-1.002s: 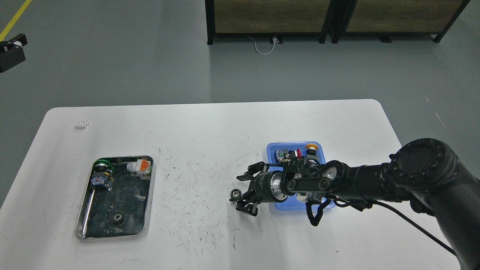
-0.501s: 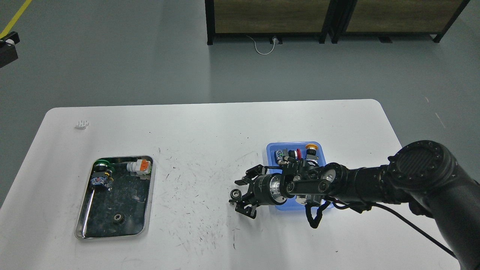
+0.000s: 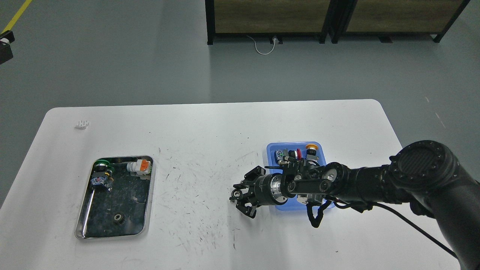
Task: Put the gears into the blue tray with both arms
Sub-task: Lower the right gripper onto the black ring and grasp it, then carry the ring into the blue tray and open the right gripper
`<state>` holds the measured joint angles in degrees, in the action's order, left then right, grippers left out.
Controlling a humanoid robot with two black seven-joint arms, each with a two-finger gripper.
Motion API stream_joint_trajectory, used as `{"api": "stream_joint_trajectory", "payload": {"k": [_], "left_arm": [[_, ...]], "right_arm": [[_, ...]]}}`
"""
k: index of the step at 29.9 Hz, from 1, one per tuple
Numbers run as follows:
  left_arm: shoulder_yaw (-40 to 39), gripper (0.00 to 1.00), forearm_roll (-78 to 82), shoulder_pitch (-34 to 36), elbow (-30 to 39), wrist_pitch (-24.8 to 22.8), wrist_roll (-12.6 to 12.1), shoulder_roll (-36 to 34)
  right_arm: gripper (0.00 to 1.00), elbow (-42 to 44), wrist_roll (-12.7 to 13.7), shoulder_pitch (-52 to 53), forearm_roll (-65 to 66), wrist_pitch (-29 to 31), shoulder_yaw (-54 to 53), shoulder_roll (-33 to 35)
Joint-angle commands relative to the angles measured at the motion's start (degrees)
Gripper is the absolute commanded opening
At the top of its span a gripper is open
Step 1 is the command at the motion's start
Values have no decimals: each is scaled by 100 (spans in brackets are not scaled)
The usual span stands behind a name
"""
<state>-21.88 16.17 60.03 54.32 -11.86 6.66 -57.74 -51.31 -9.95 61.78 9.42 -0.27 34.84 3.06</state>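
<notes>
One small black gear lies on the white table left of the blue tray. My right gripper reaches in from the right and its fingers are closed around this gear. My right arm crosses over the blue tray and hides much of it. The tray's far end holds push-button switches with red and orange caps. A second gear rests in the near part of the steel tray at the left. My left gripper does not show.
The steel tray also holds a green-capped switch, a blue part and an orange-and-white part. A small white bit lies at the table's far left. A black piece pokes in at the left edge.
My right gripper's fingers have drawn in around the gear on the table. The black piece at the left edge has slid further out of view.
</notes>
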Motion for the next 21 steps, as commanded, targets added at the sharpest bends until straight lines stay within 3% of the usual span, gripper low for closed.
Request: {"api": "stream_joint_trajectory", "payload": {"k": [1, 11, 21], "left_arm": [[-1, 99, 0, 0, 0, 0, -7, -9], [8, 99, 0, 0, 0, 0, -7, 9], [105, 99, 27, 0, 8, -9, -24, 132]], "right_arm": [[23, -2, 2, 0, -1, 53, -3, 10], [20, -72, -15, 263, -37, 132, -715, 660], [21, -757, -15, 361, 7, 211, -847, 1881]]}}
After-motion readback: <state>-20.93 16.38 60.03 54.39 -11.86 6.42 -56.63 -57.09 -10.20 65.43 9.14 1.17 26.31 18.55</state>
